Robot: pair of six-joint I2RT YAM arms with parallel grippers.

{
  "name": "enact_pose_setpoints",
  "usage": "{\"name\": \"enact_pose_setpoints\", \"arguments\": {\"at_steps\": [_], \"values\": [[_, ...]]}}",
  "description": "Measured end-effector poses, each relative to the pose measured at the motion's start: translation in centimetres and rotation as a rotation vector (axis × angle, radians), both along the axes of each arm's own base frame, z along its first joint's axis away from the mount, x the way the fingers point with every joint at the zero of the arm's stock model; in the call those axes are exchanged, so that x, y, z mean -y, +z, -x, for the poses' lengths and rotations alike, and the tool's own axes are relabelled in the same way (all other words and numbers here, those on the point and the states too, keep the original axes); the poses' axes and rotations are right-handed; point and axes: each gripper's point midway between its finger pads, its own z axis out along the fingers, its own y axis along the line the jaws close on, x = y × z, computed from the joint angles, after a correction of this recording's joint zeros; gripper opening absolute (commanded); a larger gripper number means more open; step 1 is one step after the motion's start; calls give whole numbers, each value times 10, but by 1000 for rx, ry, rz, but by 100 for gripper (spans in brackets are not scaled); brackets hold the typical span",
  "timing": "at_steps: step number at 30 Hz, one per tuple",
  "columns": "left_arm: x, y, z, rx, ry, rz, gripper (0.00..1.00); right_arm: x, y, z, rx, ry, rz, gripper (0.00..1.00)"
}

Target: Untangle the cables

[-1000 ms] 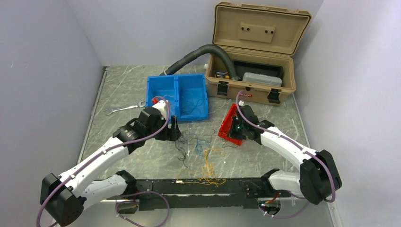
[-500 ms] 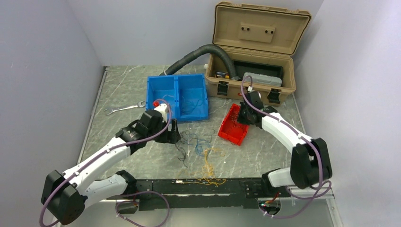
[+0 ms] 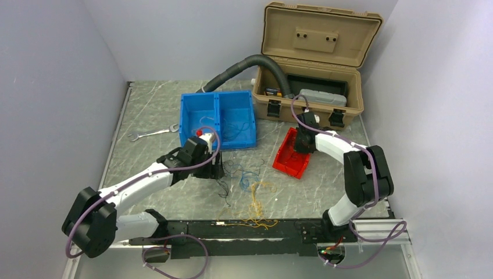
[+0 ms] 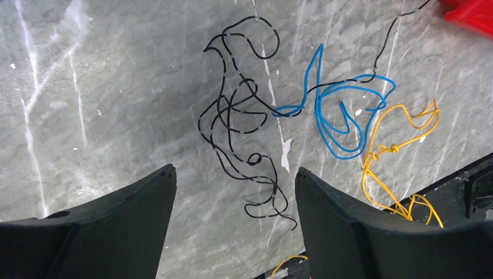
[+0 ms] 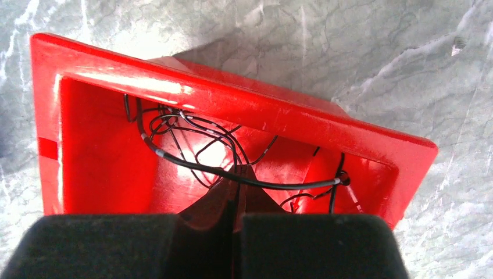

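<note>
L claw point(image 4: 234, 174) spread above black cable point(image 4: 232, 116), loops just ahead, centred; blue cable point(image 4: 331, 116) and yellow cable point(image 4: 401, 133) to its right. R claw point(image 5: 237, 218) pressed shut over red bin point(image 5: 232, 99). Step: isolating black. Next, prob: lower, pinch one loop, pull clear of blue.

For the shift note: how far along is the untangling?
Done: black wires sit in the red bin. In hand: the open left claw hovers over the loose black wire; the right claw is shut above the bin. Left: it, the blue wire and yellow wire lie entangled.
</note>
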Motion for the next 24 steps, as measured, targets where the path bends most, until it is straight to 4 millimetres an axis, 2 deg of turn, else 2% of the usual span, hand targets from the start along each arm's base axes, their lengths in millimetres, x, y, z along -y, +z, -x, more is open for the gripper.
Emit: {"name": "enact_pose_setpoints", "arguments": {"at_steps": [3,5,7,13,14,16,17,21,24], "values": [[3,-8,-2,-16,-1,-3,72,-1,5,-1,14,7,-4,24],[4,-14,-3,-26,-1,-10,71,-1,16,-1,38,12,-12,31],[6,-20,-4,-36,-3,-16,68,-3,35,-2,74,23,-26,39],[11,-48,0,-93,-23,-67,47,-13,116,-6,262,61,-94,61],[10,-53,1,-103,-23,-86,35,-15,127,-3,287,69,-105,63],[17,-52,-6,-87,-19,-84,7,-19,143,8,316,96,-124,65],[18,-54,-7,-84,-14,-89,0,-20,145,10,318,101,-126,66],[16,-55,-11,-58,3,-105,0,-34,156,31,329,166,-179,67],[8,-39,-9,-22,10,-112,0,-41,156,49,329,207,-212,68]]}}
